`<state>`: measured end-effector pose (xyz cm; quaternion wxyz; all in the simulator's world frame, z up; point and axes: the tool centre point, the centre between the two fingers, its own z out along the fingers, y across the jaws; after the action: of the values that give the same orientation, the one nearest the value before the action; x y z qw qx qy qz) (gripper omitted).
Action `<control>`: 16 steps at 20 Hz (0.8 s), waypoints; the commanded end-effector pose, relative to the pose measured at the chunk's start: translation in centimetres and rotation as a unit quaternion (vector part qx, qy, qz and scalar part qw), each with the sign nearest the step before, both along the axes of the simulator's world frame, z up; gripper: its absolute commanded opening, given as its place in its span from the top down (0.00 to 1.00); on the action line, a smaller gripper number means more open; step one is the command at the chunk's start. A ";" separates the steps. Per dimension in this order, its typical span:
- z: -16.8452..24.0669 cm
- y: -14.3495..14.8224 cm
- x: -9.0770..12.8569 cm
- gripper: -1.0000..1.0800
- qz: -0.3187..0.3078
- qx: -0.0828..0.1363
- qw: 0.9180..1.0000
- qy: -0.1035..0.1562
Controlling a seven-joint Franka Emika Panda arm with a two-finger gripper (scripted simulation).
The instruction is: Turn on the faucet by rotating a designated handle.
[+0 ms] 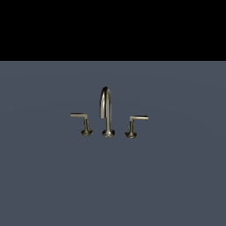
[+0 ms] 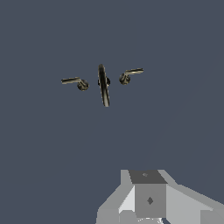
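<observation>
**Faucet set alone on a grey floor, gripper well back from it**

In the exterior view, going from that view's left to its right, three brass-toned pieces stand in a row on a flat slate-grey floor (image 1: 48,185), each apart from the next. First comes the twin lever (image 1: 82,122), its level bar jutting toward the view's left from a slanted stem on a flared round foot. In the middle rises the spout (image 1: 106,110) of the faucet, a tall thin arch on a flared base, its tip curving down on the side of the twin lever. Last is the handle (image 1: 134,124), the lever on the view's right of the spout: its thin bar points toward the view's right, atop a slanted stem and round foot, and it reaches about half the spout's height. Above the floor the background is plain black. No arm shows in this view.

The wrist view looks down on the same three pieces from above. Part of the grey gripper (image 2: 148,199) body fills the near edge of the picture, well apart from the faucet. Its fingertips are in sight there, close together.
</observation>
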<state>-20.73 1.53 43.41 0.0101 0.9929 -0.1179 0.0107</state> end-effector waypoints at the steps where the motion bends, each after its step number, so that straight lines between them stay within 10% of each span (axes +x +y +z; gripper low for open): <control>1: -1.6 0.2 1.2 1.00 -0.033 0.001 0.999 0.000; 16: -11.3 -0.1 8.9 1.00 -0.230 0.007 0.973 0.000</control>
<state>-12.64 1.54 33.15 0.0060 0.9461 -0.3236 0.0071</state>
